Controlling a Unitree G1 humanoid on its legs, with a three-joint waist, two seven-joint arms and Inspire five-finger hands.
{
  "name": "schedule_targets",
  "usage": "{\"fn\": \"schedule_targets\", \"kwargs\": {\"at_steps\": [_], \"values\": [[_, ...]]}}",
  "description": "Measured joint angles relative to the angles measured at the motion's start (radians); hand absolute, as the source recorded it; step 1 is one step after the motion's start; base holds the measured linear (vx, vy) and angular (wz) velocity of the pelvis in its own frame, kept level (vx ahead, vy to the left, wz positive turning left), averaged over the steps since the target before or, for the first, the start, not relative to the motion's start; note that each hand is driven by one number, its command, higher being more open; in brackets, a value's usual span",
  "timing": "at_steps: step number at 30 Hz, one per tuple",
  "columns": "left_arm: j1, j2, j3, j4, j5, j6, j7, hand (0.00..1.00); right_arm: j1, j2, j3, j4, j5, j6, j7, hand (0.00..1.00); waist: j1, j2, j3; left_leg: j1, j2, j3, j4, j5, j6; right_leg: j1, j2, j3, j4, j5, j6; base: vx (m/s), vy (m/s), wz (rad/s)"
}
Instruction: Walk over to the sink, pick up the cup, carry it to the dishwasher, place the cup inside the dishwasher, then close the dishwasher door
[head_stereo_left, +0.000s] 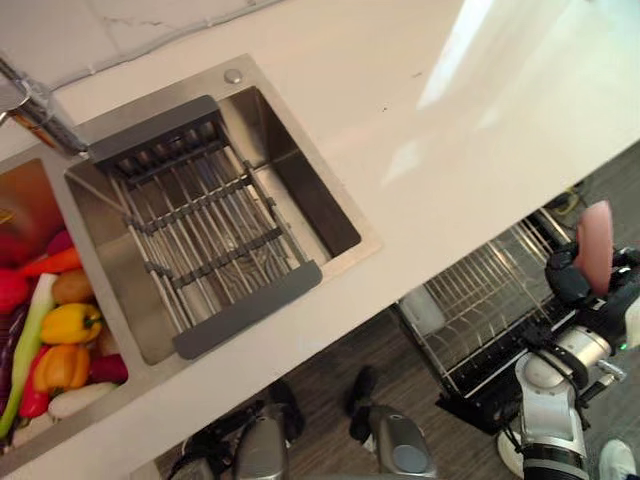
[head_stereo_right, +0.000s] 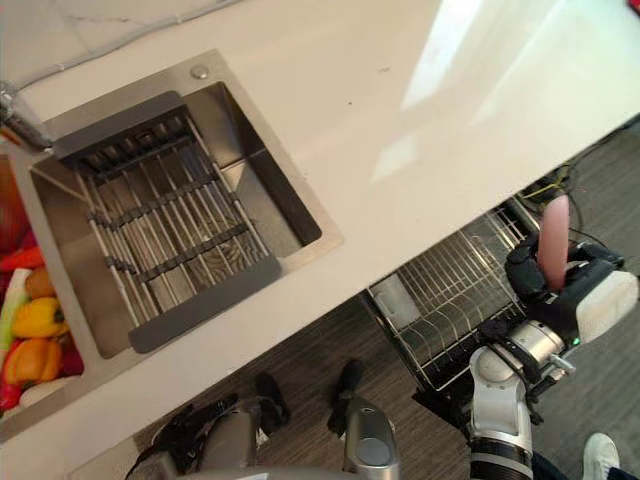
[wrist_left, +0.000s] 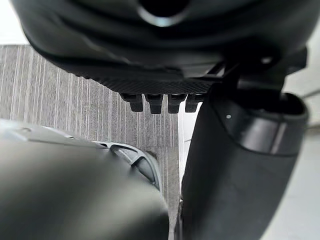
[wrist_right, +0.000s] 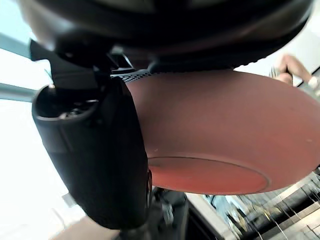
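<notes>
My right hand (head_stereo_right: 560, 290) is at the lower right, raised over the floor beside the counter, shut on a pink-red cup (head_stereo_right: 553, 235). The cup stands up out of the hand, above the pulled-out wire rack (head_stereo_right: 440, 300) of the dishwasher. In the right wrist view the cup's round body and base (wrist_right: 225, 140) lie against the palm, with the dark thumb (wrist_right: 95, 160) pressed on its side. My left hand (wrist_left: 160, 30) hangs low over the grey floor, its fingers relaxed and holding nothing.
The steel sink (head_stereo_left: 300, 170) holds a grey slatted drying rack (head_stereo_left: 200, 230). A second basin on the left is full of vegetables (head_stereo_left: 60, 330). The faucet (head_stereo_left: 40, 120) is at the far left. The white counter (head_stereo_left: 450, 120) overhangs the dishwasher rack. A white shoe (head_stereo_right: 600, 455) is on the floor.
</notes>
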Motion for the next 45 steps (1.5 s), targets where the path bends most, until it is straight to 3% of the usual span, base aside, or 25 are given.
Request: {"fn": "schedule_targets", "kwargs": {"at_steps": [7, 15, 20, 21, 27, 31, 36, 38, 41, 45], "values": [[-0.001, -0.004, -0.016, -0.001, -0.016, -0.001, 0.019, 1.00, -0.028, -0.024, 0.020, 0.069, -0.011, 0.012, 0.001, 0.00, -0.005, 0.029, 0.047, 0.007, -0.022, -0.018, -0.024, 0.016, 0.009, 0.016, -0.004, -0.001, -0.037, 0.029, 0.003, -0.04, 0.042, 0.02], [-0.020, -0.008, -0.040, 0.001, -0.047, -0.009, 0.016, 1.00, -0.139, -0.102, 0.073, 0.233, -0.009, 0.079, 0.024, 0.00, -0.003, 0.078, 0.096, -0.039, -0.057, -0.072, -0.056, 0.058, 0.028, -0.032, -0.026, -0.011, -0.036, 0.053, -0.001, -0.06, 0.056, 0.07], [-0.030, -0.016, -0.080, 0.012, -0.251, 0.008, -0.013, 1.00, -0.224, -0.170, 0.105, 0.426, -0.011, 0.102, 0.051, 0.00, 0.020, 0.127, 0.120, -0.070, -0.078, -0.131, -0.072, 0.087, 0.024, -0.058, -0.032, -0.021, -0.036, 0.063, -0.005, -0.04, 0.049, 0.10], [-0.032, -0.020, -0.080, 0.016, -0.256, 0.009, -0.015, 1.00, -0.238, -0.174, 0.107, 0.456, -0.012, 0.109, 0.050, 1.00, 0.020, 0.136, 0.124, -0.076, -0.081, -0.140, -0.076, 0.093, 0.024, -0.060, -0.033, -0.029, -0.036, 0.064, -0.006, -0.03, 0.039, 0.23], [-0.044, -0.028, -0.088, 0.024, -0.293, 0.019, -0.017, 1.00, -0.289, -0.213, 0.145, 0.572, -0.065, 0.185, -0.008, 1.00, 0.026, 0.161, 0.134, -0.081, -0.091, -0.164, -0.096, 0.115, 0.017, -0.063, -0.035, -0.047, -0.033, 0.066, -0.009, -0.01, 0.037, 0.11], [-0.064, -0.035, -0.107, 0.024, -0.315, 0.029, -0.015, 1.00, -0.324, -0.229, 0.119, 0.620, 0.122, 0.209, -0.037, 1.00, 0.036, 0.179, 0.138, -0.079, -0.095, -0.173, -0.116, 0.131, 0.013, -0.064, -0.036, -0.052, -0.032, 0.066, -0.010, -0.01, 0.038, 0.07], [-0.066, -0.060, -0.073, 0.035, -0.491, 0.024, 0.003, 1.00, -0.241, -0.154, 0.040, 0.455, 0.295, 0.079, -0.025, 1.00, 0.025, 0.180, 0.137, -0.042, -0.092, -0.172, -0.138, 0.134, 0.008, -0.046, -0.040, -0.046, -0.019, 0.056, -0.012, 0.03, 0.024, -0.03], [-0.065, -0.079, -0.005, 0.014, -0.525, 0.027, 0.023, 1.00, -0.147, -0.087, 0.004, 0.286, 0.447, -0.021, 0.083, 1.00, 0.017, 0.176, 0.134, 0.008, -0.094, -0.171, -0.157, 0.134, 0.008, -0.024, -0.054, -0.043, 0.027, 0.018, -0.005, 0.04, 0.050, -0.04], [-0.065, -0.074, 0.047, -0.041, -0.537, 0.022, 0.037, 1.00, -0.054, -0.013, -0.003, 0.152, 0.643, -0.074, 0.255, 1.00, 0.013, 0.152, 0.119, 0.047, -0.088, -0.167, -0.163, 0.128, 0.002, -0.006, -0.059, -0.039, 0.071, -0.020, -0.001, 0.04, 0.002, -0.04], [-0.063, -0.072, 0.057, -0.050, -0.555, 0.014, 0.050, 1.00, 0.025, 0.074, -0.048, -0.004, 0.764, -0.104, 0.362, 1.00, 0.000, 0.131, 0.087, 0.085, -0.076, -0.156, -0.163, 0.112, -0.003, 0.021, -0.052, -0.032, 0.089, -0.041, -0.002, 0.07, -0.021, -0.08]]}}
